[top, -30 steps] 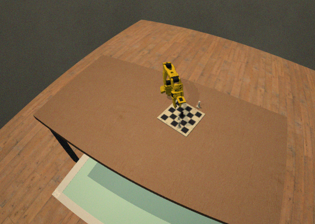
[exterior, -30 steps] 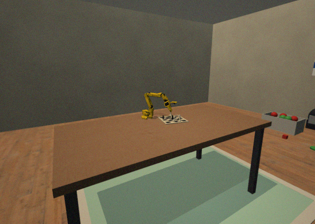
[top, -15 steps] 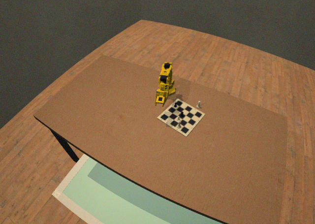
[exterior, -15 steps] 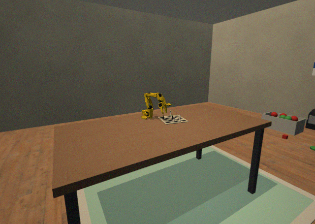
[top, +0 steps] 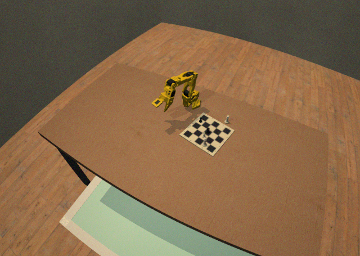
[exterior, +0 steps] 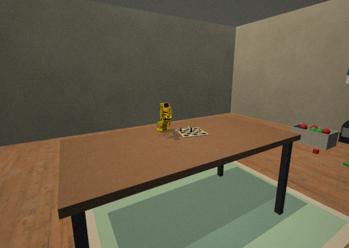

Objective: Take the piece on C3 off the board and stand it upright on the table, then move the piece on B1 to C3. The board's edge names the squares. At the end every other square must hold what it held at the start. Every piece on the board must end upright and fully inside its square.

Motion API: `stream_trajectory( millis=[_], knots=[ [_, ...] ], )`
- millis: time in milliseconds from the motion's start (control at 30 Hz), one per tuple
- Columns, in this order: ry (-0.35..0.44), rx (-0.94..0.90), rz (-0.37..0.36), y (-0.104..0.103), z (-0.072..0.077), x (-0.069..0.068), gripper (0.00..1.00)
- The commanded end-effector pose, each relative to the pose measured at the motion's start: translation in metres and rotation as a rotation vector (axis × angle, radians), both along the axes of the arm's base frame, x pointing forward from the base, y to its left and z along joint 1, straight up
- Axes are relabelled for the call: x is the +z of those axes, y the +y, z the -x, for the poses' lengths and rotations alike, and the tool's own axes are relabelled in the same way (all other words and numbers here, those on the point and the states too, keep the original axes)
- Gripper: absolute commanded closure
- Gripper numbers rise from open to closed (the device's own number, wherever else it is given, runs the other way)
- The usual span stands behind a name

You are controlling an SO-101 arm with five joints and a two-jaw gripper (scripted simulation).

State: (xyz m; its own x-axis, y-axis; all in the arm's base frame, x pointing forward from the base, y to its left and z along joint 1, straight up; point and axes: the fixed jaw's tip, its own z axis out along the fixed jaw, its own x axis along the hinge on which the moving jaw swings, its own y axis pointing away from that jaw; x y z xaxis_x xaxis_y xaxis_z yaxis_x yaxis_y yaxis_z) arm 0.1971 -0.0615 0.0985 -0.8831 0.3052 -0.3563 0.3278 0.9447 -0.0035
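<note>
The small chessboard (top: 206, 134) lies on the table in front of the yellow arm's base (top: 191, 98); it also shows in the exterior view (exterior: 191, 132). A black piece (top: 200, 120) stands on the board's corner nearest the base. Another black piece (top: 207, 130) stands near the board's middle, with two white pieces (top: 204, 135) (top: 205, 143) just beyond it. A white piece (top: 226, 119) stands upright on the table off the board's right side. My gripper (top: 166, 104) hangs over bare table left of the board, jaw partly open, with nothing in it. The square letters are too small to read.
The arm (exterior: 164, 120) is folded and turned away from the board. On the floor at the right, a grey bin (exterior: 314, 134) holds red and green balls. A green rug (exterior: 208, 211) lies under the table.
</note>
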Motion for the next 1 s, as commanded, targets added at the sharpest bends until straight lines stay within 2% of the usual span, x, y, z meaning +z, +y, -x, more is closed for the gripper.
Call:
stream_trajectory(
  millis=[0, 167, 367, 667, 967],
  knots=[
    [0.023, -0.149, -0.003, -0.033, 0.012, 0.002, 0.66],
    [0.046, -0.319, -0.017, -0.061, 0.034, 0.004, 0.63],
    [0.062, -0.454, -0.031, -0.081, 0.054, 0.005, 0.61],
    [0.070, -0.520, -0.039, -0.089, 0.065, 0.005, 0.60],
    [0.071, -0.526, -0.039, -0.090, 0.066, 0.005, 0.60]
  ],
)
